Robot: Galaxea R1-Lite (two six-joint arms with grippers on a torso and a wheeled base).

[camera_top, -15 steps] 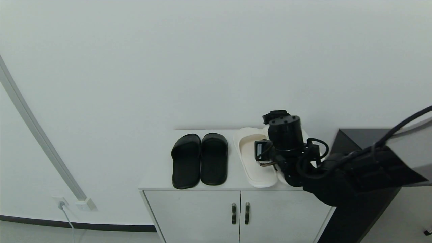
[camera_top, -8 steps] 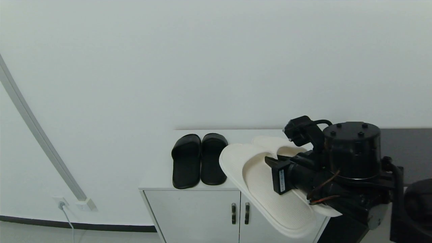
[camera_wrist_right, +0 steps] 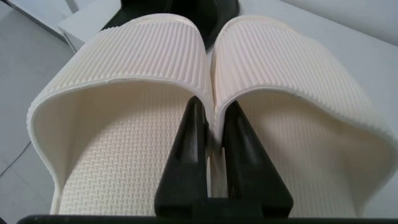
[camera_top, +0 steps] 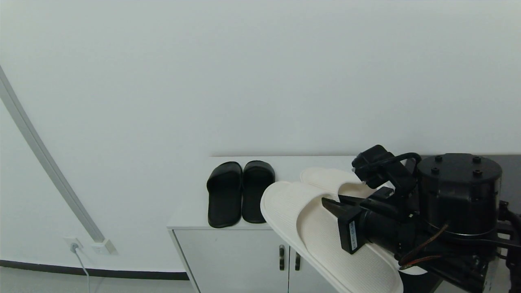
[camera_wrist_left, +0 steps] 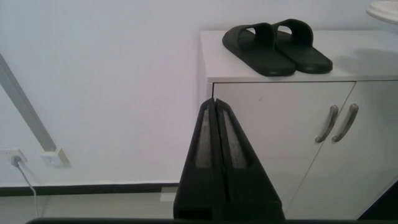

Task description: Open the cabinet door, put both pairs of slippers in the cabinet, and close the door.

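Note:
My right gripper [camera_top: 331, 203] [camera_wrist_right: 214, 115] is shut on the pair of white slippers [camera_top: 321, 232] [camera_wrist_right: 130, 118], pinching their two inner edges together. It holds them lifted in front of the cabinet's right side. The black slippers [camera_top: 240, 192] [camera_wrist_left: 277, 45] lie side by side on the white cabinet top [camera_top: 191, 215]. Both cabinet doors [camera_top: 232, 260] [camera_wrist_left: 267, 137] are closed, with two vertical handles [camera_top: 281, 257] [camera_wrist_left: 336, 122] at the middle. My left gripper [camera_wrist_left: 215, 106] is shut with nothing in it, low and left of the cabinet, pointing at its left corner.
A white wall stands behind the cabinet. A grey conduit [camera_top: 44, 158] slants down to a wall socket with a cable [camera_top: 75, 247] at the lower left. A dark piece of furniture [camera_top: 508, 160] stands right of the cabinet.
My right gripper has lifted the white slippers off the cabinet top and drawn them back toward me, with the arm swinging to the right. The black slippers have stayed put.

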